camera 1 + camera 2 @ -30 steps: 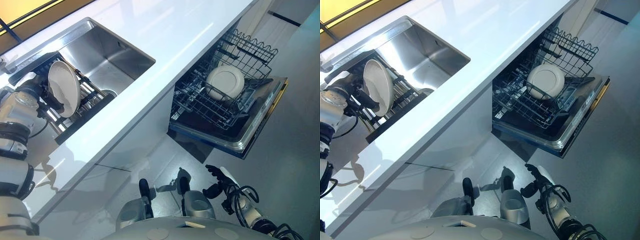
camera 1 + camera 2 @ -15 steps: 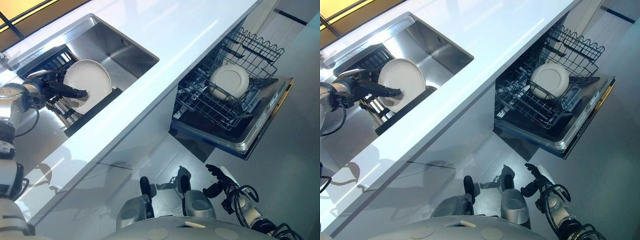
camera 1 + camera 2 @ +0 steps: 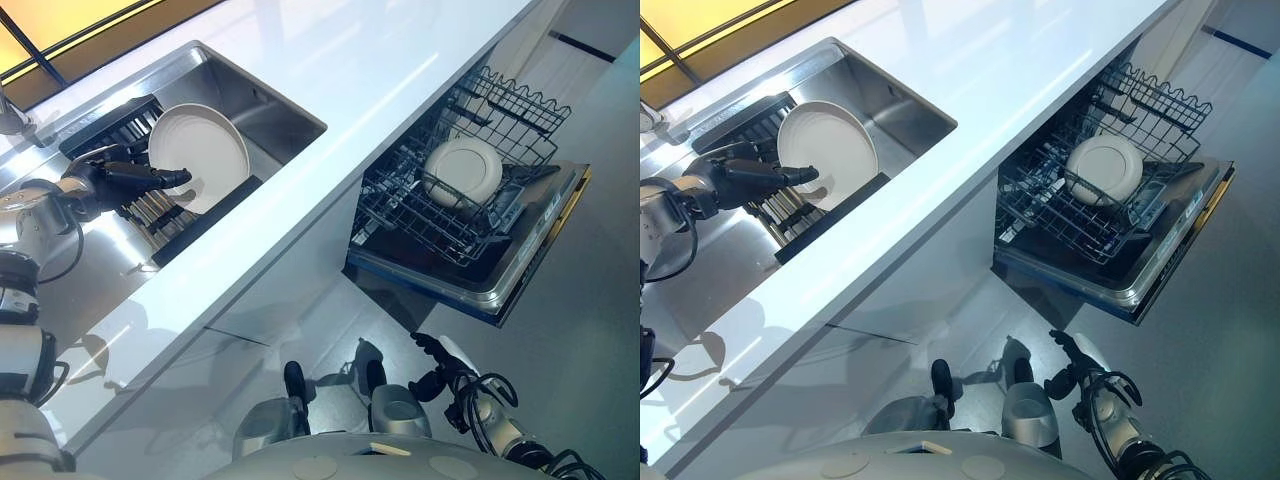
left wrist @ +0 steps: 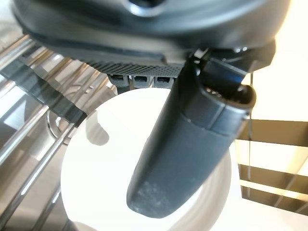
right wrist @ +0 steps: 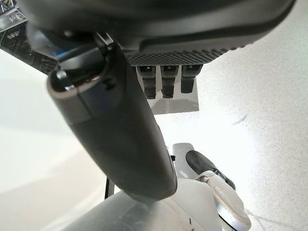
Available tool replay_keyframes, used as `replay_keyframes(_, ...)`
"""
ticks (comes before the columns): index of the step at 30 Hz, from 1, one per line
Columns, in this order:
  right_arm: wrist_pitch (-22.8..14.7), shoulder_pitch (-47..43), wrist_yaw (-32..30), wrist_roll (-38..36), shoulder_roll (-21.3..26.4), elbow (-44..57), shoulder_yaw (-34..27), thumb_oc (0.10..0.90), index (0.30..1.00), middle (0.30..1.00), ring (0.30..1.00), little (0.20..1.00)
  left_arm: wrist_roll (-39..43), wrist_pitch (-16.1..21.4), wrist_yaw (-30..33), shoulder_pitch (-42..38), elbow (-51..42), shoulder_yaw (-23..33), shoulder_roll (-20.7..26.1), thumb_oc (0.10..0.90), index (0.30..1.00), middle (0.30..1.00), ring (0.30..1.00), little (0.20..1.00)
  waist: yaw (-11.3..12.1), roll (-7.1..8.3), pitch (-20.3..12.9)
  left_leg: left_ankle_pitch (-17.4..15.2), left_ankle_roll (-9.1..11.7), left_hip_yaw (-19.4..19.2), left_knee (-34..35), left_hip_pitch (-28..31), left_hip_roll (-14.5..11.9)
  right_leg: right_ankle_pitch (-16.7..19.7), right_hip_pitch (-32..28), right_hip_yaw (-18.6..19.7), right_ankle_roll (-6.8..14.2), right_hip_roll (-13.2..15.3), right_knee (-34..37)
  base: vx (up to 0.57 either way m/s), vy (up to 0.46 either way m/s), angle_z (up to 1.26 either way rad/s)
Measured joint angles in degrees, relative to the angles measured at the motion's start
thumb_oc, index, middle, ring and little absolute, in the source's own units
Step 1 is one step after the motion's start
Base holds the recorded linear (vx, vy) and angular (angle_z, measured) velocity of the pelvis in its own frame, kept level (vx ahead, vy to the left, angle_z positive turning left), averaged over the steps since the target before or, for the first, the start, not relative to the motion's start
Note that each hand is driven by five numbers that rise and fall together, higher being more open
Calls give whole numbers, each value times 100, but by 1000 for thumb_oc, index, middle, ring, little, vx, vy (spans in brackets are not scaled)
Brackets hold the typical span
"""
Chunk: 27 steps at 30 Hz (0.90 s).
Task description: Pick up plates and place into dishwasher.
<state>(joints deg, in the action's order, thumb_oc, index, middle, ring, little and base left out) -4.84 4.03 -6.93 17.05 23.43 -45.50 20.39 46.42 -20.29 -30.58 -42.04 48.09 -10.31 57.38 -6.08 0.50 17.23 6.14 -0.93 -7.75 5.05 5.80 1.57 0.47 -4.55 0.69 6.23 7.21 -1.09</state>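
Left eye view: one plate (image 3: pixel 463 171) already sits in the dishwasher rack (image 3: pixel 400 205), while the left hand (image 3: pixel 110 182) pinches another plate (image 3: pixel 200 158) above the sink (image 3: pixel 265 115), the right hand (image 3: pixel 440 375) loosely curled, empty.

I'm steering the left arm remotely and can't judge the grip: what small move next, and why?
Probably move the plate slightly away from the dish rack in the sink, toward the dishwasher. The left hand appears to pinch its rim, thumb across its face, and its lower edge is clear above the rack's bars.
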Motion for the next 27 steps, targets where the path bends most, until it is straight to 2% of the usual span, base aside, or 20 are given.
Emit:
replay_keyframes(1,-2,11,0,2,0,0,-14,800,900,900,900,900,100,55,-112,20,0,12,-4,100,300,300,300,200,0,0,-2,7,-14,1,0,11,12,5,-9,1,8,10,-2,0,0,0)
replay_keyframes(4,-2,35,1,5,-2,0,-19,800,900,900,900,900,310,-3,-801,59,-48,-59,-273,100,300,300,300,200,-7,4,-23,5,-28,-1,1,68,27,12,-66,6,21,29,-1,-35,8,-1)
replay_keyframes(5,-7,51,11,7,-14,0,-17,800,900,900,900,900,460,54,-864,137,-38,-9,-588,100,300,300,300,200,-36,11,-107,4,-30,-10,1,66,30,14,-57,14,23,31,-1,-24,14,-3)
replay_keyframes(8,-17,66,63,7,-36,21,-19,800,900,900,900,900,463,279,-510,178,-31,161,-698,100,300,300,300,200,-148,53,-232,4,-30,-33,3,60,12,14,-40,28,24,19,2,-25,18,-5)
replay_keyframes(11,-15,189,95,10,-36,34,-18,800,900,900,900,900,466,306,-360,178,-51,215,-703,100,300,300,300,200,-233,54,-346,-8,-35,-62,1,54,13,15,-24,30,23,18,8,-27,10,-6)
replay_keyframes(19,-14,224,94,12,-36,60,-17,800,900,900,900,900,419,583,-6,270,-75,271,-913,100,300,300,300,200,-222,53,-367,11,-70,-65,1,77,32,15,-38,19,23,17,10,-39,3,-1)
replay_keyframes(27,-16,256,87,9,-36,73,-22,800,900,900,900,900,411,961,652,790,-686,572,-1196,100,300,300,300,200,-206,57,-376,-25,-31,-61,3,120,9,15,-78,26,23,15,11,-49,-11,0)
